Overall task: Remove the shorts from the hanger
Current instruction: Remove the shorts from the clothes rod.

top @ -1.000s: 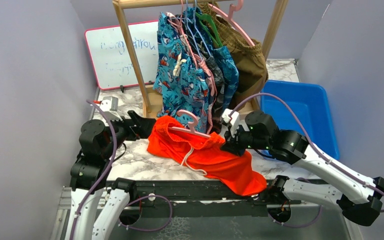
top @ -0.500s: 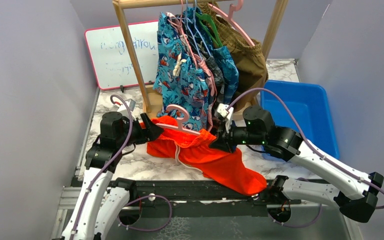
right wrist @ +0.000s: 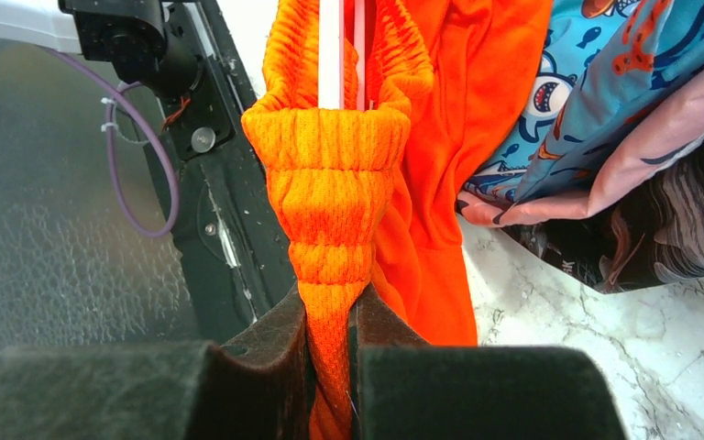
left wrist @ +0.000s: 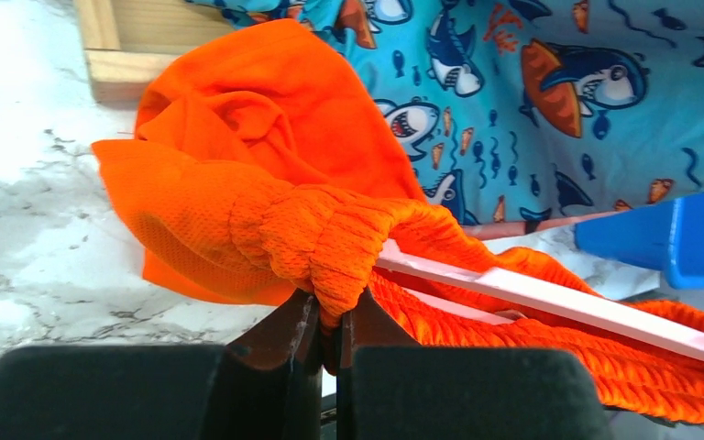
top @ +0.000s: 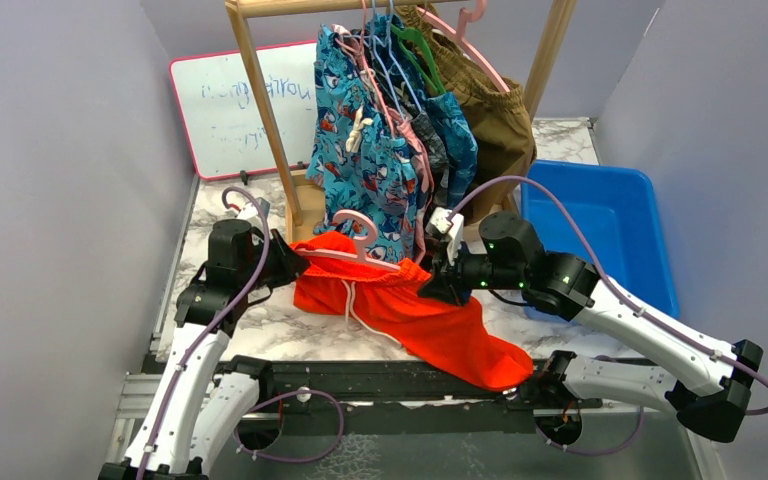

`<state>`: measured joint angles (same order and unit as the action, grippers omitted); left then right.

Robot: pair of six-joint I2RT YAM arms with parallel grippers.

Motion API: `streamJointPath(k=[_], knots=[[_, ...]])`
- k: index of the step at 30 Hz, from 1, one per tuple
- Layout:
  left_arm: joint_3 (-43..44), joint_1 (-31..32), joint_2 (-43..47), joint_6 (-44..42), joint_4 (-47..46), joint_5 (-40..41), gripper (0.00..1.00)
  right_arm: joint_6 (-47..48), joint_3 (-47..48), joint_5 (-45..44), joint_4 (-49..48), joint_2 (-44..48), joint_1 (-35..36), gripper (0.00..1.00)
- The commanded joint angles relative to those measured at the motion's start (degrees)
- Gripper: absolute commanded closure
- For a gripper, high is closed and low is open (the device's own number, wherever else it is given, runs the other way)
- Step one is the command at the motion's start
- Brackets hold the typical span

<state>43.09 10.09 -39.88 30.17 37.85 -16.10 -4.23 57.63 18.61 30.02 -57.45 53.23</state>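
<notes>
Above the marble tabletop point(top: 260, 330), just in front of the wooden rack point(top: 260, 120), the orange shorts point(top: 430, 320) are held up between the two grippers w/ the waistband toward the rack & the legs trailing to the near edge. One leg hangs over that edge onto the black frame rail point(top: 360, 380). The pink hanger point(left wrist: 550, 301) sits inside the waistband: its bar runs thru the elastic from end to end, w/ the hook poking up above the fabric at mid-waist. The left gripper point(left wrist: 328, 325) is pinched tight on the bunched left end of the waistband, fingers nearly together w/ a fold of orange mesh btwn them, and the hanger bar leaves the cloth just beside that pinch. The right gripper point(right wrist: 330, 321) likewise clamps the right end of the waistband, w/ gathered elastic squeezed in a narrow gap & the hanger's arm running straight ahead of it inside the cloth. A white drawstring point(top: 355, 310) loops down over the front of the shorts. Behind, on the rack's rail, more pairs hang on hangers. The blue shark-print shorts point(top: 360, 170) are at left, close above the orange pair. Next come pink, dark patterned & teal ones packed close, then a brown garment point(top: 495, 115) at right. A blue bin point(top: 610, 215) sits on the tabletop right of the rack, and a whiteboard point(top: 225, 105) leans at back left.
</notes>
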Motion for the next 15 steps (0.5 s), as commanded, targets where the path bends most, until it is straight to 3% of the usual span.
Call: streamJointPath(k=[1,5,10,15], knots=[[2.8,-0.4,-1.5,-3.1,2.8,9.3,0.97,0.2,0.4,-3.1,2.6,1.3,0.1,0.99],[4.7,-0.4,-3.4,-3.0,4.3,18.6,1.00,0.4,0.6,-5.1,5.8,1.9,0.2,0.99],[5.8,-0.4,-7.0,-2.9,2.8,24.4,1.00,1.1,-1.0,-6.6,7.4,7.4,0.2,0.99],[4.8,-0.6,-9.6,-0.6,0.5,24.3,1.00,1.9,-4.1,-4.2,3.6,17.4,0.2,0.99]])
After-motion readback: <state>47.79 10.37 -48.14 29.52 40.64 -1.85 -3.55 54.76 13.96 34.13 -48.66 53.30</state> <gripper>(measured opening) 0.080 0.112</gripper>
